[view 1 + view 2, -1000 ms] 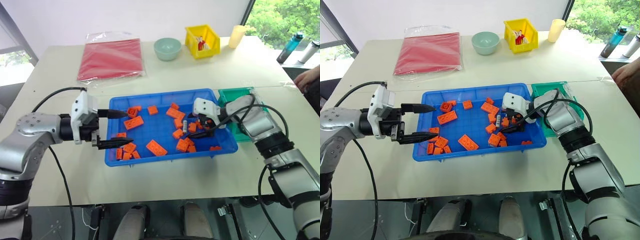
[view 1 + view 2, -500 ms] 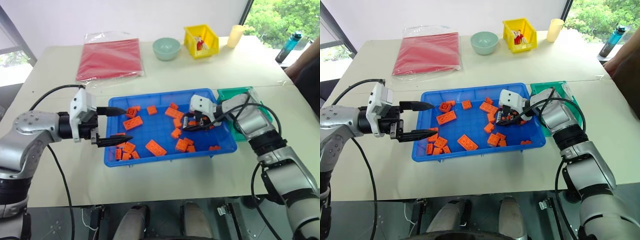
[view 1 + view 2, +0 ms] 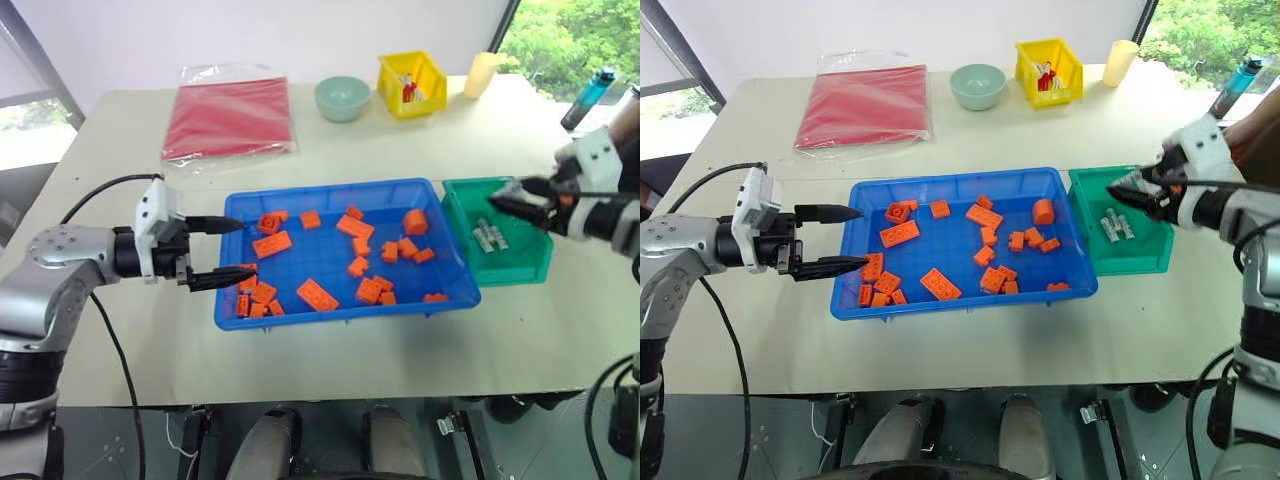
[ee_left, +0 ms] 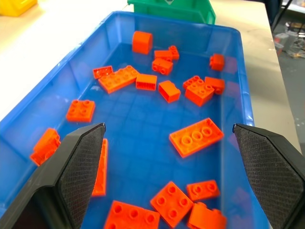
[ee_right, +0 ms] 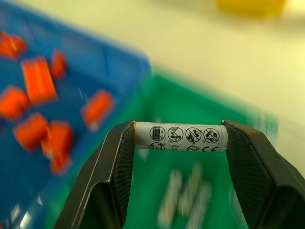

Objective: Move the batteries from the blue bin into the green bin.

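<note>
My right gripper (image 3: 522, 200) hovers over the green bin (image 3: 520, 266), shut on a silver-grey battery (image 5: 178, 137) held crosswise between its fingertips. Several batteries (image 3: 488, 235) lie on the green bin's floor, below the held one. The blue bin (image 3: 330, 187) sits just left of the green bin and holds many orange bricks (image 3: 315, 294); I see no battery among them. My left gripper (image 3: 238, 248) stands open at the blue bin's left rim, pointing across it, with nothing between its fingers (image 4: 78, 164).
At the table's far side lie a red packet (image 3: 228, 118), a pale green bowl (image 3: 342, 97), a yellow bin (image 3: 410, 82) and a cream cup (image 3: 482, 72). A bottle (image 3: 588, 95) and a person's arm (image 3: 1250, 130) are at the far right.
My right gripper rose out of the blue bin with a battery and swung right, over the green bin. The left gripper stayed in place.
</note>
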`<state>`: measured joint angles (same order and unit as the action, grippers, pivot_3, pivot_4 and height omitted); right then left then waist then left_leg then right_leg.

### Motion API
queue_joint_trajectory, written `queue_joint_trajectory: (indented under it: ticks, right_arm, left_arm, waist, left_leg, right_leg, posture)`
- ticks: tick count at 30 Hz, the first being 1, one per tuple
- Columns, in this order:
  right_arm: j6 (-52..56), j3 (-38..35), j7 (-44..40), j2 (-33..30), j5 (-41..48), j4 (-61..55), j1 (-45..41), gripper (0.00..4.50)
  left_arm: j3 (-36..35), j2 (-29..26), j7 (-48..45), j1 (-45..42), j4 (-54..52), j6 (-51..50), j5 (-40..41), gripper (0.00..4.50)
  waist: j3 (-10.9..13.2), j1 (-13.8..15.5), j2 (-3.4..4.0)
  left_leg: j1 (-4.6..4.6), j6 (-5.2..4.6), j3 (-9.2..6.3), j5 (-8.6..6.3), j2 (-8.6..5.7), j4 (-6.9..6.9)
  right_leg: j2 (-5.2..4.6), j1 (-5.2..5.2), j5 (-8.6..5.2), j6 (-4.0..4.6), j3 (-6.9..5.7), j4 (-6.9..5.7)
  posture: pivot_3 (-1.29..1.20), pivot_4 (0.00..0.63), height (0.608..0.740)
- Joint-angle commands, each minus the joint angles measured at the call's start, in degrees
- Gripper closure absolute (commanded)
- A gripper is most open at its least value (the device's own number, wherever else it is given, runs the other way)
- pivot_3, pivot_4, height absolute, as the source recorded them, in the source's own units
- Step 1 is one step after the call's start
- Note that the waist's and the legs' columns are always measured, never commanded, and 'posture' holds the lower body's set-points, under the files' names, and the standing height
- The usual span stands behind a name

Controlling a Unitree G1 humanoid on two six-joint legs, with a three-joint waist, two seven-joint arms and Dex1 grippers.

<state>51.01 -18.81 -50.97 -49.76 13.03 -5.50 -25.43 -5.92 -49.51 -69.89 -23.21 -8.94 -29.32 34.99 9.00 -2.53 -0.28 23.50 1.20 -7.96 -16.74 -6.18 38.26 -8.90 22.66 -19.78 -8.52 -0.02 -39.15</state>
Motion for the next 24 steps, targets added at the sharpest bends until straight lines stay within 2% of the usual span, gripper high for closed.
queue_joint_trajectory:
  ticks: [1,2,3,7,12,17,24]
  right_arm:
    - [-1.85,-0.85,3.1,0.38,0.96,-2.4,0.17,0.86]
    - [-2.27,-0.59,3.82,0.54,0.94,-2.16,0.29,0.29]
    - [-3.62,-0.03,4.27,0.05,0.34,-1.68,0.67,0.06]
    - [-7.5,-2.54,0.71,-3.47,2.29,-0.93,3.92,0.06]
    - [-17.92,-9.95,-13.56,-11.17,6.66,3.36,12.81,0.06]
    - [-25.68,-16.11,-27.27,-17.55,9.05,12.2,20.06,0.06]
    - [-27.69,-14.84,-29.28,-19.7,10.56,20.32,16.85,0.06]
  left_arm:
    - [0.85,0.44,-1.25,-3.18,1.19,1.58,-0.73,0.0]
    - [1.1,0.61,-1.49,-3.69,1.6,1.66,-0.89,0.0]
    - [1.33,0.76,-1.77,-4.26,2.12,1.76,-1.05,0.0]
    - [0.78,0.54,-2.45,-5.58,4.31,1.72,-0.83,0.0]
    - [-2.52,-2.0,-3.24,-5.0,6.69,1.26,-0.02,0.0]
    - [-7.06,-7.14,-6.17,-2.83,10.48,1.94,-0.22,0.0]
    - [-10.22,-11.13,-8.26,-1.22,13.7,2.71,-0.93,0.0]
  waist:
    - [0.0,-0.23,0.01]
    - [-0.01,-0.26,0.01]
    - [-0.01,-0.22,0.02]
    - [-0.01,0.2,0.01]
    - [0.0,0.41,0.01]
    - [0.0,-0.14,0.01]
    - [-0.01,-0.17,0.03]
  left_leg:
    - [-0.01,0.0,0.03,0.0,0.02,-0.01]
    - [-0.01,0.0,0.04,0.0,0.02,-0.02]
    - [-0.01,0.0,0.04,0.0,0.03,-0.03]
    - [-0.01,-0.01,0.01,0.0,0.0,-0.03]
    - [0.0,-0.04,-0.05,-0.02,-0.04,0.03]
    - [-0.12,-0.05,-0.02,-0.02,0.03,-0.02]
    - [-0.14,-0.04,0.0,-0.03,0.05,-0.03]
  right_leg:
    - [0.0,0.01,0.0,0.0,0.01,-0.03]
    - [0.01,0.01,0.0,0.0,0.01,-0.06]
    - [0.02,0.01,0.0,0.0,0.01,-0.07]
    - [0.0,-0.01,0.0,0.0,0.01,-0.07]
    - [0.0,-0.12,0.0,0.0,-0.04,-0.01]
    - [0.04,-0.17,0.0,0.0,-0.05,0.04]
    - [0.03,-0.16,0.0,0.0,-0.04,0.06]
  posture:
    - [0.0,0.15,0.717]
    - [0.0,0.15,0.717]
    - [0.0,0.15,0.717]
    - [0.0,0.15,0.717]
    - [0.0,0.15,0.717]
    - [0.0,0.15,0.717]
    - [0.0,0.15,0.717]
